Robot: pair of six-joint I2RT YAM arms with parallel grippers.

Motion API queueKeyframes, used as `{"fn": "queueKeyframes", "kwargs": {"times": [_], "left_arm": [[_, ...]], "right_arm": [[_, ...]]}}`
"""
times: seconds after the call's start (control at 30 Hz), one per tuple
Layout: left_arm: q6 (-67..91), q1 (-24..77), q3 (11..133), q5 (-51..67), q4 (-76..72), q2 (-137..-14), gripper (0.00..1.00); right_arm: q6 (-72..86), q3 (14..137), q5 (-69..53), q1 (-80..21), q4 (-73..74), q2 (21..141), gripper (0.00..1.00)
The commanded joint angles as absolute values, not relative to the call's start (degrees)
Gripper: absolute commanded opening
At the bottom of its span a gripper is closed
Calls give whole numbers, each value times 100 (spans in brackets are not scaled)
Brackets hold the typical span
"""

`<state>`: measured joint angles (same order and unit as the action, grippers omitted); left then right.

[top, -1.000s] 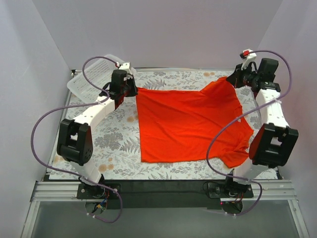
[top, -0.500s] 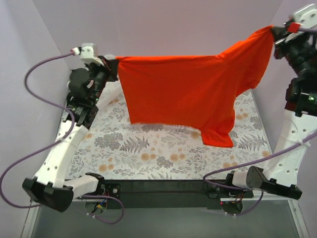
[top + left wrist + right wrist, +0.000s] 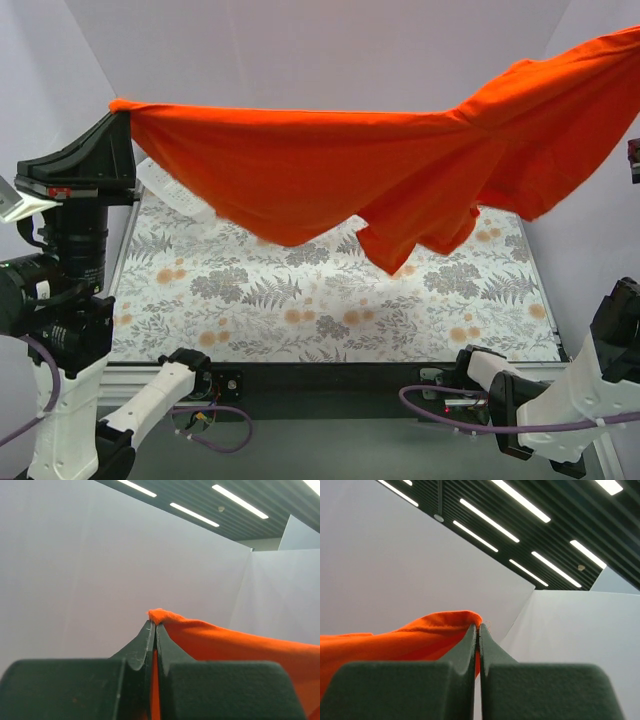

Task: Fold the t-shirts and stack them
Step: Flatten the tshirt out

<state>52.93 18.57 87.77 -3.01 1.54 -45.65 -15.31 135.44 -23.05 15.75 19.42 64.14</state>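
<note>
Raised higher, left claw (image 3: 154, 626) and right claw (image 3: 477, 628) pinch t-shirt (image 3: 330, 170) stretched aloft

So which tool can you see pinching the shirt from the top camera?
The left tool: it pinches a corner of the bright orange-red thin fabric t-shirt in plain view. The right tool grips beyond that picture's edge.

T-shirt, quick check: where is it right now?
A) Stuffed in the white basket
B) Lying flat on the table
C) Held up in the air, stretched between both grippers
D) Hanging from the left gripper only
C: the t-shirt spans the air above the table, one end pinched in the left gripper, the other in the right gripper.
</note>
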Motion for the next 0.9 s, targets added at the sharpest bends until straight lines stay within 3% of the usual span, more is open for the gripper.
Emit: {"fn": "queueKeyframes", "kwargs": {"times": [0.0,0.2,0.43,0.7,0.87], "left_arm": [[5352,1854,8763,-439,466,-4545,0],[5265,1854,8115,-667,501,-4368,0],[5300,1854,6473,-887,230,-4789,0],[5379,1854,5212,-1019,-1027,-6950,0],[5317,1854,5334,-1388,-1819,-8593,0]], "right_arm": [[-1441,13675,-1758,1547,1530,6407,1],[-1336,13352,-1949,1521,1415,6495,1],[-1081,10831,-3488,1521,1284,6565,1],[-1836,6933,-4112,1406,-16,6907,1],[-2451,5950,-4509,1248,-1518,8283,1]]}}
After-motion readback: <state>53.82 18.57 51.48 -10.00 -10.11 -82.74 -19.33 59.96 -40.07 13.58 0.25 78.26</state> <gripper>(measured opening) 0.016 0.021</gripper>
